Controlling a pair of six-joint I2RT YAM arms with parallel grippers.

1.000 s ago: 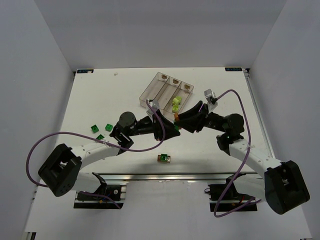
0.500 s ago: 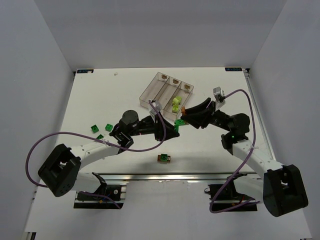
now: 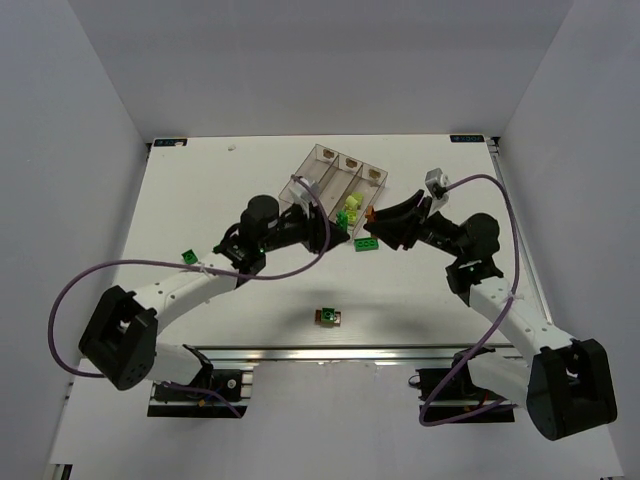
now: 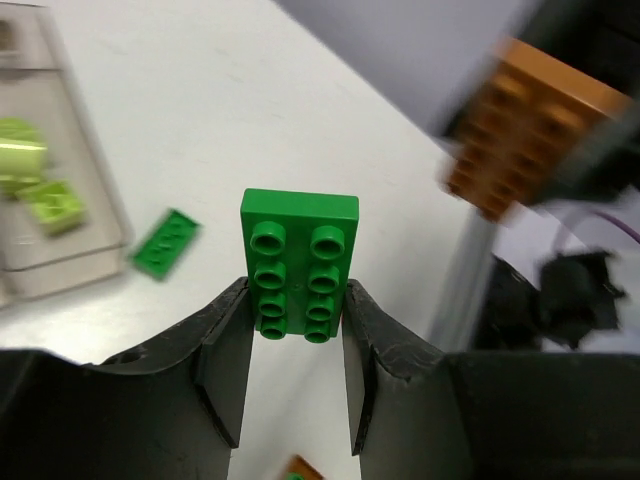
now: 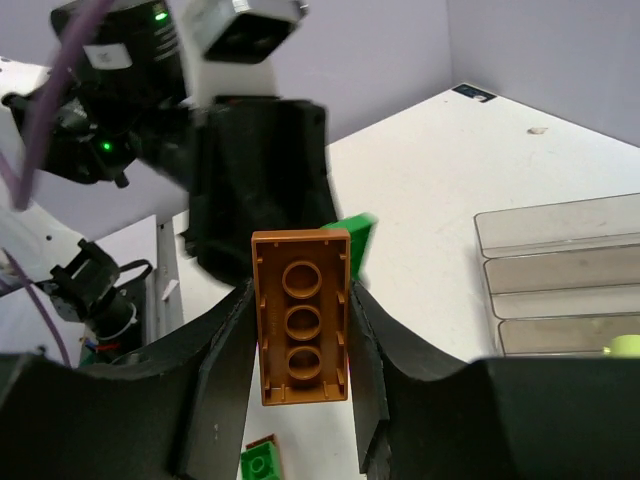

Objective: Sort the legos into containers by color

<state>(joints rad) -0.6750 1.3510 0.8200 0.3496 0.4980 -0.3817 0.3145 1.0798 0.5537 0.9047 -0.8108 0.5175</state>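
View from above: note white matt worktop (image 3: 200, 190) inside plain pale grey walls (image 3: 90, 80), with a metal rail (image 3: 330, 355) along the near edge. Locate containers (image 3: 322, 170) at the far middle: three narrow clear hard-plastic bins joined as one tray, set at a slant. Find yellow-green legos (image 3: 351, 211) at the tray's near end; exact bin not readable here. Find flat green lego (image 3: 367, 244) on the worktop just beside that end, small green cube (image 3: 188, 257) well apart to the left, and green-and-brown pair (image 3: 327, 317) near the rail. Note left arm (image 3: 200, 285) and right arm (image 3: 490, 290) reaching inward, tips facing each other near the tray.

Left wrist view: note left fingers (image 4: 232, 330), black moulded plastic, clamped on the near end of green brick (image 4: 298, 250). Identify it as a glossy rectangle with two rows of four round studs, held above the worktop. Find two yellow-green pieces inside a clear bin at left, flat green lego outside its wall.

Right wrist view: note right fingers (image 5: 232, 340), partly closed, gripping the long sides of orange-brown brick (image 5: 300, 315). Identify it as a smooth rectangle showing three round sockets in one row. Find clear bins at right, lying side by side on the white worktop.
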